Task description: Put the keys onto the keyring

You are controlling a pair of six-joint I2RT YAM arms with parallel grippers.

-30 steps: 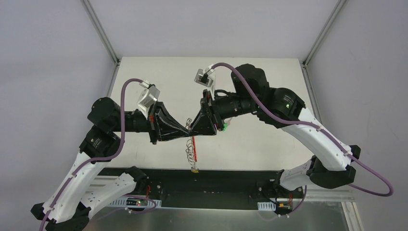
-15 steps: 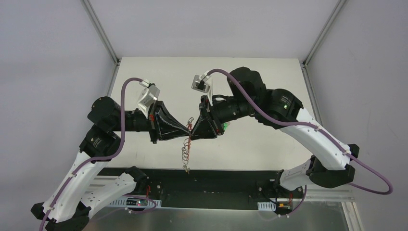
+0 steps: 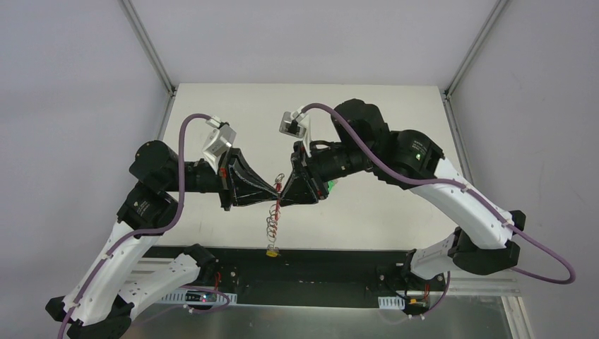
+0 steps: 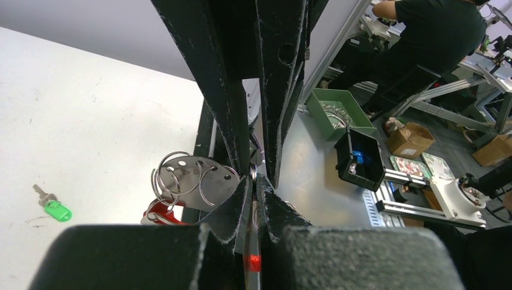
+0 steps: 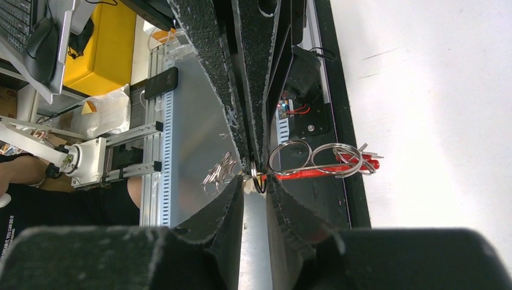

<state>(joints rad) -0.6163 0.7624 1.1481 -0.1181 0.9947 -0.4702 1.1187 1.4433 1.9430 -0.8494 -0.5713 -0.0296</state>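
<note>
Both grippers meet tip to tip above the table's near edge. My left gripper is shut on the keyring, which hangs down edge-on, red and grey, with silver wire rings and a yellow tag at its bottom. In the left wrist view my left gripper pinches its thin edge; the grey plate with wire rings and the red part stick out left. My right gripper is closing on a wire ring beside the red part. A green-tagged key lies on the table.
The white table lies under and beyond the arms, and a black strip runs along its near edge. The green tag also shows under the right gripper. A metal shelf lies below the table edge.
The right gripper has shifted slightly down. The hanging keyring has swung left, its yellow-tagged end now lower left. The left gripper keeps its hold; the right is still closing.
</note>
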